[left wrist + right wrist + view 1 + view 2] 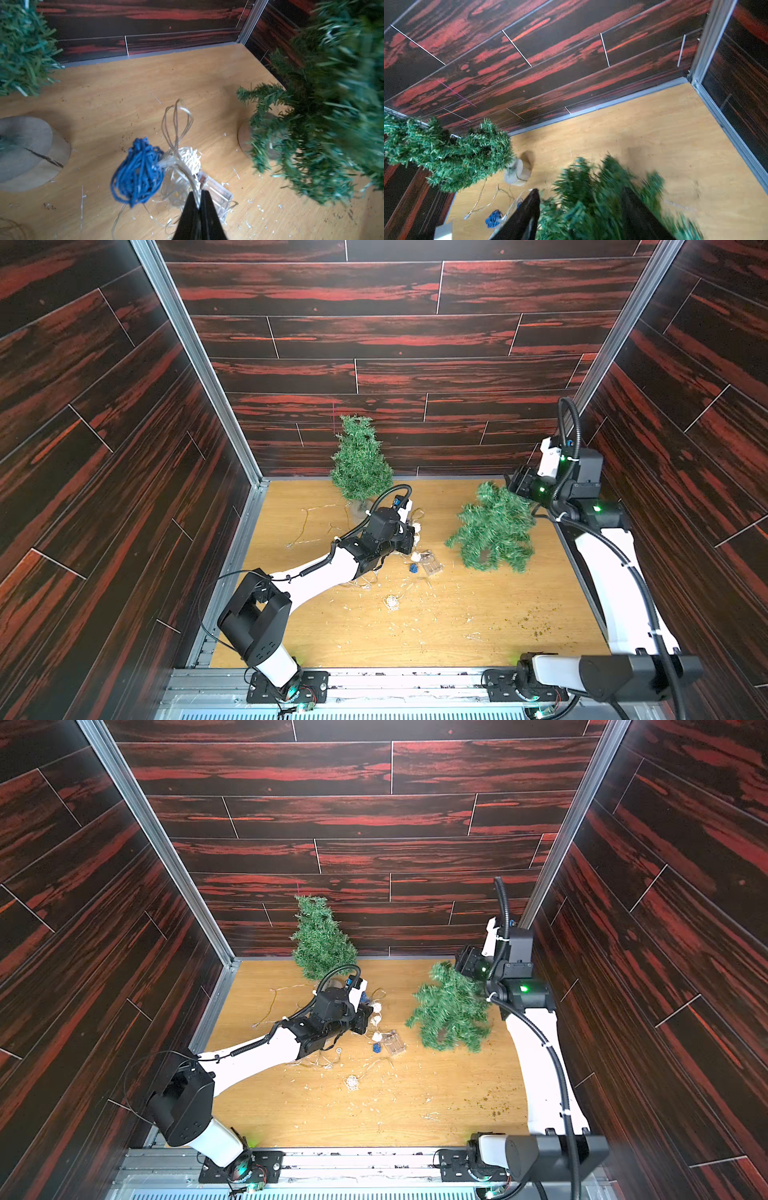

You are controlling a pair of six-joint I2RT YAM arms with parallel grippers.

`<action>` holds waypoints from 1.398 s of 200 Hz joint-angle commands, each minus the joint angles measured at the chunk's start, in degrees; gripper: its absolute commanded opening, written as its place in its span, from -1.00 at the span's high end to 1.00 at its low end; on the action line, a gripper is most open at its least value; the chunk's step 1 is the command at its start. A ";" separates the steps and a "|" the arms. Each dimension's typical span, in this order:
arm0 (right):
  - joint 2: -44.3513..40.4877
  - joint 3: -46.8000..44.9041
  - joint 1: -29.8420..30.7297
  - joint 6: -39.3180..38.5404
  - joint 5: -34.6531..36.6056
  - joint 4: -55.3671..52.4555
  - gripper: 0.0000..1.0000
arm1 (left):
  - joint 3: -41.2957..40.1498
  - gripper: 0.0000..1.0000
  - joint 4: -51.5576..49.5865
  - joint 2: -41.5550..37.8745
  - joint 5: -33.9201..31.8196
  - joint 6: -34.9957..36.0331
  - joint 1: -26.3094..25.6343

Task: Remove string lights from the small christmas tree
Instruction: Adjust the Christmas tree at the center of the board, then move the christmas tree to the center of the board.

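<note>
- Your left jaws (200, 192) are pressed together on the thin wire of the string lights (176, 164), pinching it just behind the woven balls
- That strand runs straight out ahead of those jaws: the blue ball (137, 172) and white ball (190, 160) hang on either side of it, and a doubled loop of wire sticks out beyond them
- Its clear battery box (216, 193) lies on the worktop (457, 626) just beneath those jaws
- The plainer strand (305, 522) lies slack on the worktop, off to the side of your left jaws; it bends loosely, with no single axis
- Your right jaws (580, 189) stand spread with foliage of the tilted tree (494, 531) between them; whether they press on it I cannot tell
- That tree leans with its top at those jaws and its base turned away towards the middle of the worktop
- The upright tree (360, 464) looks bare of wire; the tilted one is blurred but shows none
- My judgement: the removal is nearly done, and you have only to lay the pinched strand down and right the tree
</note>
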 commanded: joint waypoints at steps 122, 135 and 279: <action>9.32 -2.43 -6.09 -6.47 -21.21 14.06 -0.29 | -1.79 0.12 5.17 -7.00 -0.96 6.40 -2.21; 11.81 -0.65 -6.11 -6.27 -24.30 14.93 -0.29 | -1.04 0.10 5.00 -7.56 -0.25 6.88 -2.20; 27.66 26.11 -9.13 -7.75 -23.26 3.72 -0.31 | 16.79 0.05 11.79 10.54 11.19 4.91 -11.29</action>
